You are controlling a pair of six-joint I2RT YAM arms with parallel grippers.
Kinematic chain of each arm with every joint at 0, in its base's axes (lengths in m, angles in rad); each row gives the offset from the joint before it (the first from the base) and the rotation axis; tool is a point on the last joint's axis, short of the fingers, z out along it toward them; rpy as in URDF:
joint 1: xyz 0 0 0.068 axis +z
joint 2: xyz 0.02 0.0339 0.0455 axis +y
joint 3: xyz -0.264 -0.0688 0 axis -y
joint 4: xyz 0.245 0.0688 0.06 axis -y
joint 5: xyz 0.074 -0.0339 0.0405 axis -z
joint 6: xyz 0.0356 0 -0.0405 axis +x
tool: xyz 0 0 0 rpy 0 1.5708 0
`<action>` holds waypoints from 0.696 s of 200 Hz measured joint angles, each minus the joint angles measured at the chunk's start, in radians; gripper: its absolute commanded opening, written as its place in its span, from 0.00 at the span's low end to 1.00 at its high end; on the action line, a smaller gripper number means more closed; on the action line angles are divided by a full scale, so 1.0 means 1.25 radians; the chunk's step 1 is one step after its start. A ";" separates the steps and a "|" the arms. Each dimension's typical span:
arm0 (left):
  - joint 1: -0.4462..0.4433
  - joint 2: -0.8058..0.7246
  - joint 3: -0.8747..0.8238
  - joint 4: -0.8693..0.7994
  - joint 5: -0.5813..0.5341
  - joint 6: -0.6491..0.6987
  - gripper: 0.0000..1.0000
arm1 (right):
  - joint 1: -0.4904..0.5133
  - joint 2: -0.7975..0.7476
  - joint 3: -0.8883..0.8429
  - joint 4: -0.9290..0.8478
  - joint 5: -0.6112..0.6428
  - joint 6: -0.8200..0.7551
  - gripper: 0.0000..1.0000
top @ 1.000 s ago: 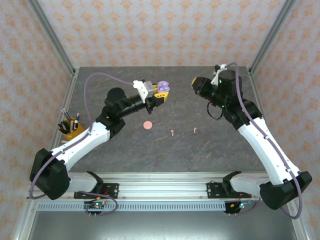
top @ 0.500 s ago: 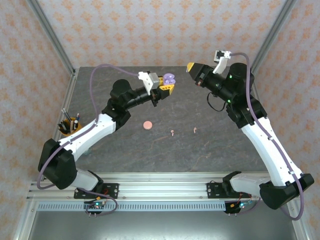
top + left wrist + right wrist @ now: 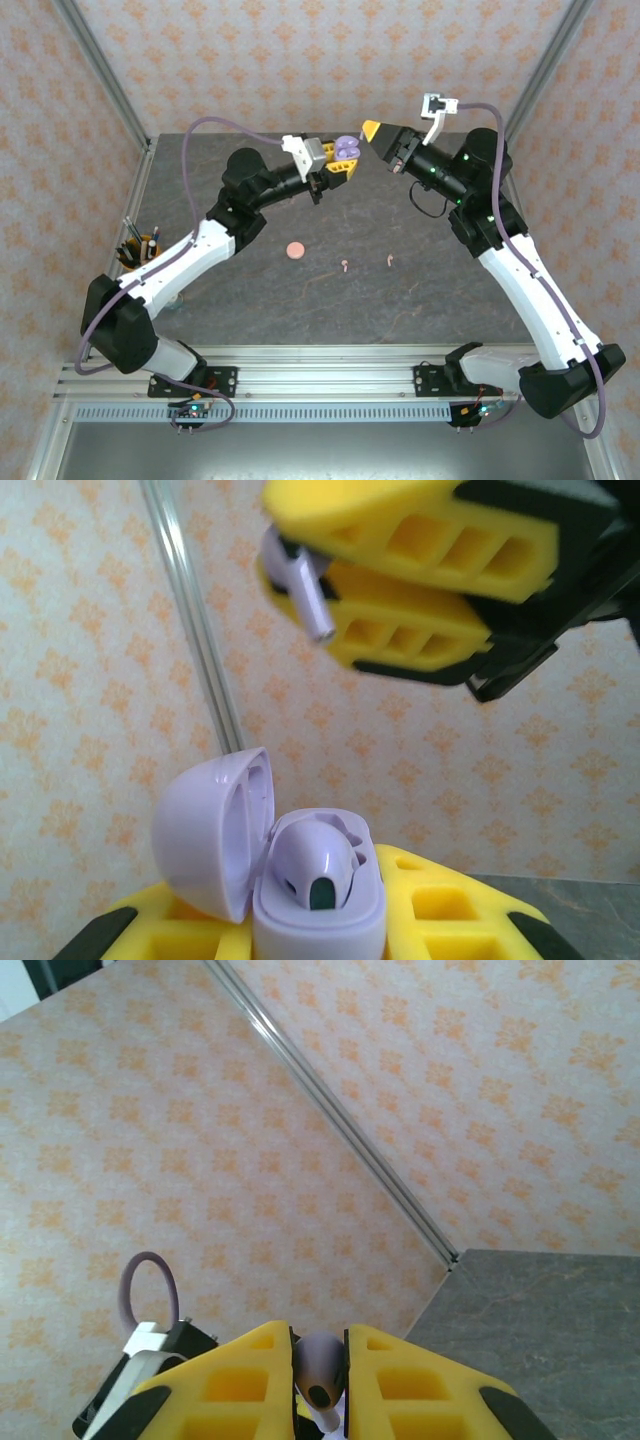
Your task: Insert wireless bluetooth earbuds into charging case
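L gripper [image 3: 337,166] is up off the table [image 3: 420,300], fingers clamped on the base of the lilac case [image 3: 318,910], opening facing up. The lid [image 3: 212,845] is swung open to the left in the left wrist view. Inside, one lilac bud [image 3: 314,862] sits in its well; can't tell re the other well. R gripper [image 3: 320,1365] pinches the 2nd lilac bud [image 3: 298,578] betw. its yellow fingers, stem poking out below them. It hangs above the open case, near but not touching. From the top cam both grippers meet nose to nose near the table's far edge. On the table nearer the arm bases: a pink disc case [image 3: 295,250], too small to tell if it's shut, w/ two pink buds [image 3: 344,265] [image 3: 389,262] lying loose to its right, apart from each other. Yellow cup [image 3: 142,256] at the left edge holds pens.
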 measured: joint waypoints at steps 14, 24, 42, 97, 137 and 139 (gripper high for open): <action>-0.002 0.000 0.030 -0.028 0.011 0.032 0.00 | 0.000 0.000 0.000 0.018 -0.008 0.000 0.16; -0.002 0.000 0.049 -0.045 0.016 0.052 0.00 | 0.000 0.000 0.000 0.027 -0.012 0.000 0.16; -0.002 0.000 0.077 -0.071 0.024 0.076 0.00 | 0.000 0.000 0.000 0.040 -0.014 -0.001 0.16; -0.002 0.020 0.108 -0.088 0.031 0.087 0.00 | 0.000 0.000 -0.007 0.057 -0.017 -0.001 0.15; -0.002 0.045 0.108 -0.087 0.030 0.069 0.00 | 0.001 0.000 -0.020 0.059 -0.018 -0.001 0.15; -0.002 0.046 0.108 -0.087 0.030 0.068 0.00 | 0.001 0.000 -0.020 0.059 -0.018 -0.001 0.15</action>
